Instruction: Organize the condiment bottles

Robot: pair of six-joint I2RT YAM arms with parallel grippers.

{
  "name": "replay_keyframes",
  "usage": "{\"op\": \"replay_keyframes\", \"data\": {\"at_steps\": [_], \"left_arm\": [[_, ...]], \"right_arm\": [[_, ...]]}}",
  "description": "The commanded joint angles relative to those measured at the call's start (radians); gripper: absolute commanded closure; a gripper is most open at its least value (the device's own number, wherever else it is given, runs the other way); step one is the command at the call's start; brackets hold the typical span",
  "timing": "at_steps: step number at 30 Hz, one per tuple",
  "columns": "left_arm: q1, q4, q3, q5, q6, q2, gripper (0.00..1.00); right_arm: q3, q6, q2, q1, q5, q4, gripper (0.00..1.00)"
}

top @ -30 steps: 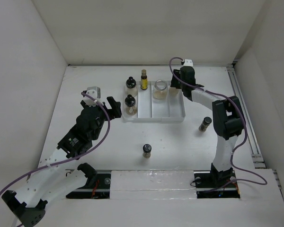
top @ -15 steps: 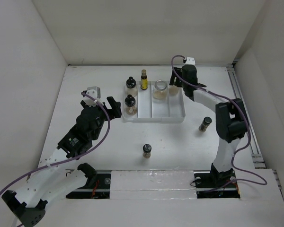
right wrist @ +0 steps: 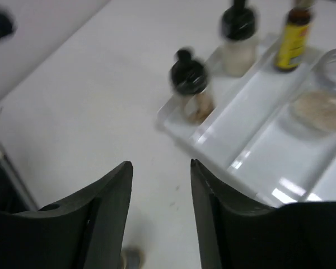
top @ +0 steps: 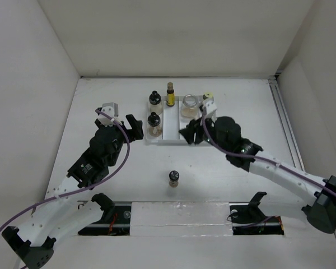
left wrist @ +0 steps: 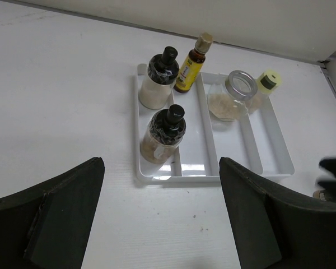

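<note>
Plainly risks a knock: with the right pincer (top: 192,133) high over the near rim of the white tray (left wrist: 213,178) and blurred in its own camera, could sink and clip the nearer black-capped jar (top: 154,122) and topple it into the farther black-capped jar (top: 154,100) behind. Could equally drag the forearm (top: 269,165) across the surface (top: 106,95) and roll anything lying beneath it, hidden from above.

Shows fingers (right wrist: 109,213) a narrow gap apart, with nothing between them and touching nothing. Has the left pincer (top: 135,126) spread wide and empty too, just beside the tray's left edge.

Farther out, finds the slim yellow-amber bottle (top: 170,95), the wide glass jar (top: 189,105) and a small yellow-capped bottle (top: 208,99) upright along the tray's far end. Finds one dark bottle (top: 174,178) alone on the surface, well apart from the tray and probably next to fetch. Calls for a wider opening before any grab.
</note>
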Motion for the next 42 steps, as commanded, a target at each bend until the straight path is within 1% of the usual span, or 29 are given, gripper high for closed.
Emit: {"op": "replay_keyframes", "data": {"at_steps": [1,2,3,4,5,6,7,8,10,11,14,17,20,24,26,28,34,38,42], "left_arm": [[0.002,0.023,0.031,-0.002,0.011,-0.014,0.21],[0.002,0.023,0.031,-0.002,0.011,-0.014,0.21],[0.002,0.023,0.031,-0.002,0.011,-0.014,0.21],[0.002,0.023,0.031,-0.002,0.011,-0.014,0.21],[0.002,0.023,0.031,-0.002,0.011,-0.014,0.21],[0.002,0.023,0.031,-0.002,0.011,-0.005,0.21],[0.002,0.023,0.031,-0.002,0.011,-0.005,0.21],[0.002,0.023,0.031,-0.002,0.011,-0.005,0.21],[0.002,0.023,0.031,-0.002,0.011,-0.005,0.21],[0.002,0.023,0.031,-0.002,0.011,-0.005,0.21],[0.002,0.023,0.031,-0.002,0.011,-0.005,0.21],[0.002,0.023,0.031,-0.002,0.011,-0.005,0.21],[0.002,0.023,0.031,-0.002,0.011,-0.005,0.21],[0.002,0.023,0.031,0.007,0.011,-0.005,0.21],[0.002,0.023,0.031,0.007,0.011,-0.005,0.21],[0.002,0.023,0.031,0.007,0.011,-0.005,0.21],[0.002,0.033,0.031,0.016,0.011,-0.005,0.21],[0.002,0.033,0.031,0.025,0.011,-0.005,0.21],[0.002,0.033,0.031,0.025,0.011,-0.005,0.21]], "right_arm": [[-0.062,-0.055,-0.100,0.120,-0.060,-0.193,0.45],[-0.062,-0.055,-0.120,0.178,-0.060,-0.233,0.35],[-0.072,-0.055,-0.147,0.208,-0.060,-0.276,0.23],[-0.073,-0.055,-0.147,0.234,-0.060,-0.313,0.19],[-0.073,-0.055,-0.147,0.301,-0.045,-0.348,0.17],[-0.073,-0.043,-0.147,0.338,-0.045,-0.348,0.14],[-0.062,-0.043,-0.112,0.370,-0.045,-0.364,0.13],[-0.047,-0.032,-0.086,0.427,0.001,-0.402,0.12],[-0.024,-0.032,-0.033,0.466,0.062,-0.419,0.12],[-0.014,-0.023,0.018,0.475,0.075,-0.430,0.12],[-0.014,-0.023,0.089,0.475,0.064,-0.419,0.10],[-0.014,-0.014,0.113,0.484,0.064,-0.390,0.10],[-0.023,-0.014,0.123,0.484,0.101,-0.367,0.10],[-0.023,-0.014,0.158,0.484,0.130,-0.333,0.21],[-0.023,-0.014,0.173,0.484,0.130,-0.333,0.24],[-0.014,-0.014,0.201,0.484,0.130,-0.333,0.25],[-0.014,0.009,0.201,0.484,0.139,-0.312,0.52],[-0.005,0.020,0.124,0.484,0.213,-0.276,0.58],[0.030,-0.006,0.029,0.484,0.352,-0.289,0.58]]}}
